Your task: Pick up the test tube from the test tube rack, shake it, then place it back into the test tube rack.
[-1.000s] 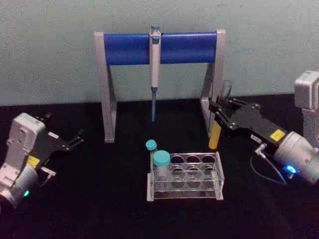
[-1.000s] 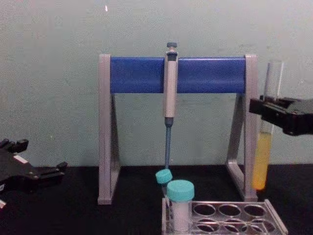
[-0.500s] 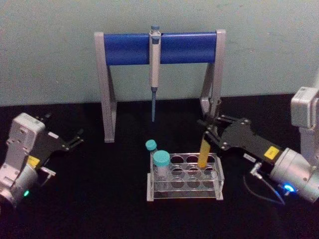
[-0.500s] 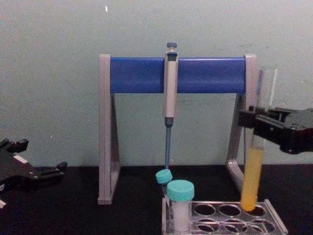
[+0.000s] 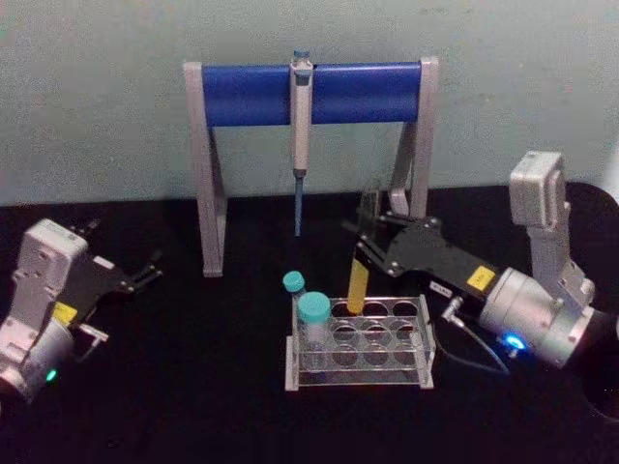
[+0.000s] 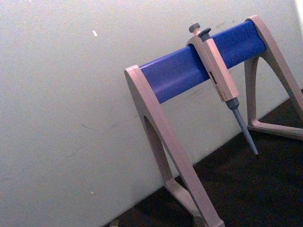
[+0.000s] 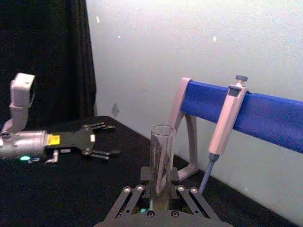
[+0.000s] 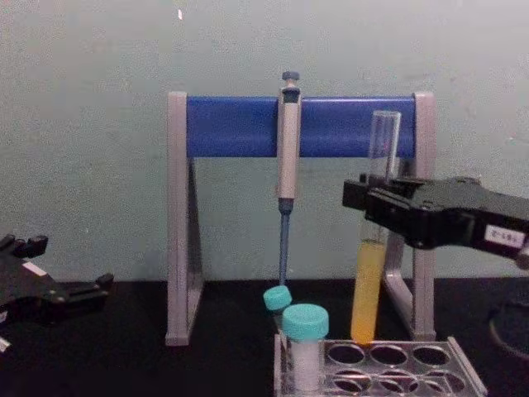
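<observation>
Right pincer comes in from the right and is closed tight on the test tube. It grips the clear glass above the yellow liquid. The tube stands almost straight up, with its open top leaning a little to the right. Its round bottom is in the air near the far edge of the test tube rack, not in a hole.

2 vials with teal caps stand in the left side of the rack. The rack sits in the middle of the black worktop. Behind it is a tall grey stand with a blue bar, and a pipette hangs from the bar.

Far off at the left edge, the left pincer rests low, its 2 fingers spread apart and holding nothing.
</observation>
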`<state>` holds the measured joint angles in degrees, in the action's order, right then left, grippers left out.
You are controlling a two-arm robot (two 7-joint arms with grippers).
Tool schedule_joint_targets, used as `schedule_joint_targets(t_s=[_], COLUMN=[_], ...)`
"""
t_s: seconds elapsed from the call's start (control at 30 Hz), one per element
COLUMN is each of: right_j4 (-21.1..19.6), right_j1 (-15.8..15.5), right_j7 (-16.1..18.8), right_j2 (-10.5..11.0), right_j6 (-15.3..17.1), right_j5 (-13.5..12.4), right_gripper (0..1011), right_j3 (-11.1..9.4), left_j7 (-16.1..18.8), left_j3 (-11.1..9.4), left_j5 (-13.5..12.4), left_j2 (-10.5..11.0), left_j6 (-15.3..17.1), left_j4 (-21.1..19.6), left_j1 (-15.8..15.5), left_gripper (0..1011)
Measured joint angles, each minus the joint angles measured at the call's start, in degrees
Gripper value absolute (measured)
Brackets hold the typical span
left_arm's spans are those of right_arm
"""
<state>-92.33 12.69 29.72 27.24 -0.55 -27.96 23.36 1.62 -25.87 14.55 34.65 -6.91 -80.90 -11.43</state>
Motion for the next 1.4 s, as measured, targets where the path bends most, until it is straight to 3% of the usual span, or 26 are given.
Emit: schedule_joint_targets(t_s=[0.2, 0.4, 1.4], right_j4=[3.75, 5.61, 5.12], right_j1=[3.15, 4.28, 3.07], right_j7=[-0.94, -1.84, -2.37], right_j2=[-1.74, -2.17, -1.58], right_j6=[-0.3, -0.56, -0.79], right_j5=[0.6, 1.07, 1.63], right_gripper=[225, 225, 225], right_j3=[0.38, -0.21, -2.24], left_j7=[0.0, 0.0, 0.0], left_j3=[0.0, 0.0, 0.0], left_j5=[0.0, 0.0, 0.0], left_j2=[0.0, 0.0, 0.0], left_j6=[0.0, 0.0, 0.0], left_j4=[0.0, 0.0, 0.0], left_j1=[0.0, 0.0, 0.0], left_gripper=[1009, 1010, 1009])
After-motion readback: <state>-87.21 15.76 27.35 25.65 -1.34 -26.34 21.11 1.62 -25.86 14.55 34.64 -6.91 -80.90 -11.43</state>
